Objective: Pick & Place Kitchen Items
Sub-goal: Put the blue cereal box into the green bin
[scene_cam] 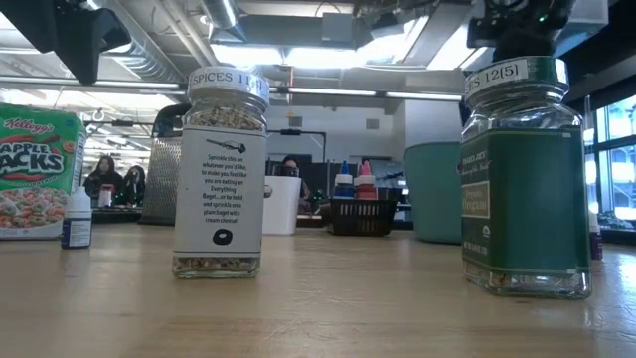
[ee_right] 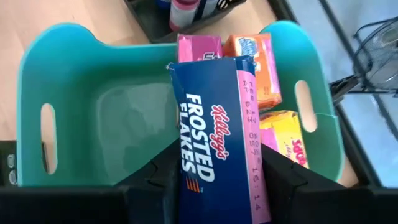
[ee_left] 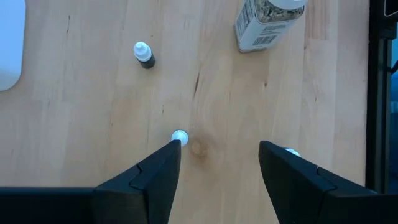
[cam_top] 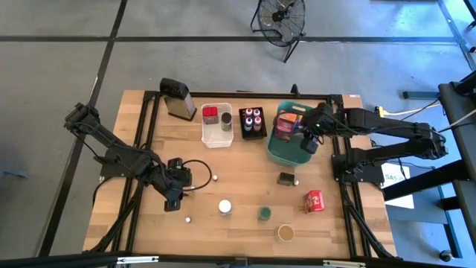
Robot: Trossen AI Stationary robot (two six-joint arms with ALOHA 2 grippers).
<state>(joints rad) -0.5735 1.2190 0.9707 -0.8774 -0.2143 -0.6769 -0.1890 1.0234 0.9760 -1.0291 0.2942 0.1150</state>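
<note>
— Frosted Flakes box (ee_right: 217,137): where, and held by what?
— Clamped between the dark fingers of the right gripper (ee_right: 217,186), tilted, hanging over the open teal basket (ee_right: 74,74). Seen from above, right gripper (cam_top: 309,143) over the basket's right half (cam_top: 277,152).
— Already in the basket?
— Pink box (ee_right: 198,47), orange box (ee_right: 254,59) and yellow-and-pink box (ee_right: 287,140), stacked along the side toward the slotted handle. Rest of the basket floor bare.
— Just beside the basket?
— Black tray (cam_top: 253,123) of small capped bottles, then the white bin (cam_top: 216,125) with a red item inside, then the metal grater (cam_top: 178,100) at the far end of that row.
— Other hand?
— Left gripper (ee_left: 217,155) spread apart, grasping nothing, pointed down at the wood. Small white-capped bottle (ee_left: 179,137) just off one fingertip, another white cap (ee_left: 290,152) peeking beside the other finger. From above, left gripper (cam_top: 172,199) low over the table's left half.
— Farther out from it?
— Dropper bottle with a white tip (ee_left: 143,55) standing alone, and a spice jar (ee_left: 264,25) with a white label beyond. Loose on the near half of the table: white-lidded jar (cam_top: 224,207), green jar (cam_top: 264,214), tan-lidded round jar (cam_top: 285,233), red box (cam_top: 314,202), dark packet (cam_top: 285,178).
— From table height?
— Seasoning jar (scene_cam: 221,174) and green-labelled jar (scene_cam: 524,179) close up, Apple Jacks box (scene_cam: 35,169) at the edge, people seated in the room behind.
</note>
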